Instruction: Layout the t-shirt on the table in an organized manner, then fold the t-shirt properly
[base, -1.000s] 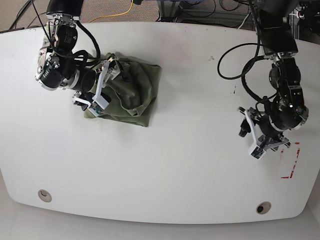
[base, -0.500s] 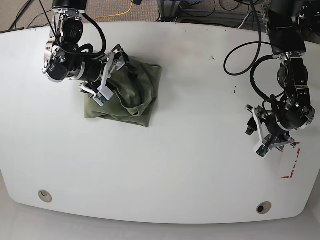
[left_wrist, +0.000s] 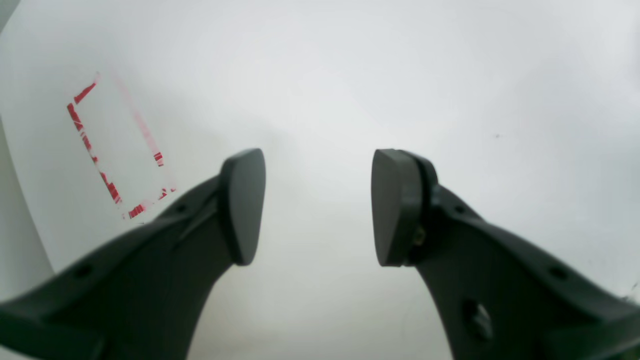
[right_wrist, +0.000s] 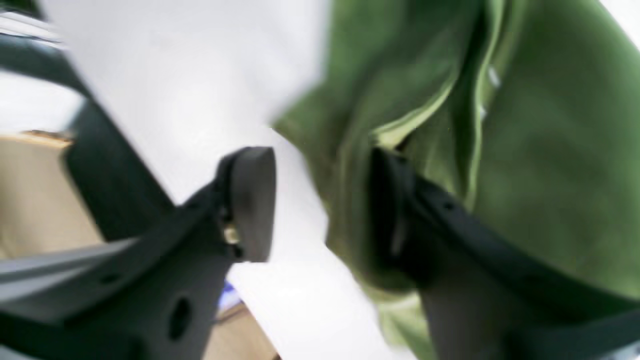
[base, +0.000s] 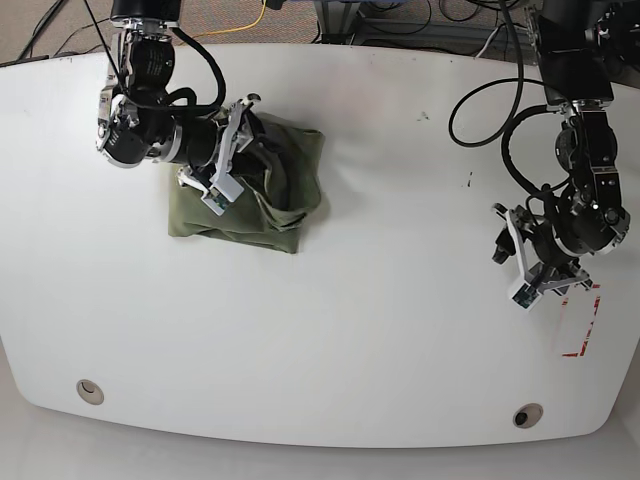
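The olive-green t-shirt lies bunched in a rough square at the back left of the white table. My right gripper hovers over its left part, open. In the blurred right wrist view, green fabric fills the right side; its edge reaches into the gap of the right gripper and lies against one finger. My left gripper is far off at the table's right, open. The left wrist view shows the left gripper with only bare table between its pads.
A red tape rectangle marks the table just right of my left gripper and shows as the tape rectangle in the left wrist view. Two grommet holes sit near the front edge. Cables hang behind the table.
My right gripper has moved from the shirt's left edge rightward over the cloth, and the shirt's folds have shifted a little. The left arm has drifted slightly right.
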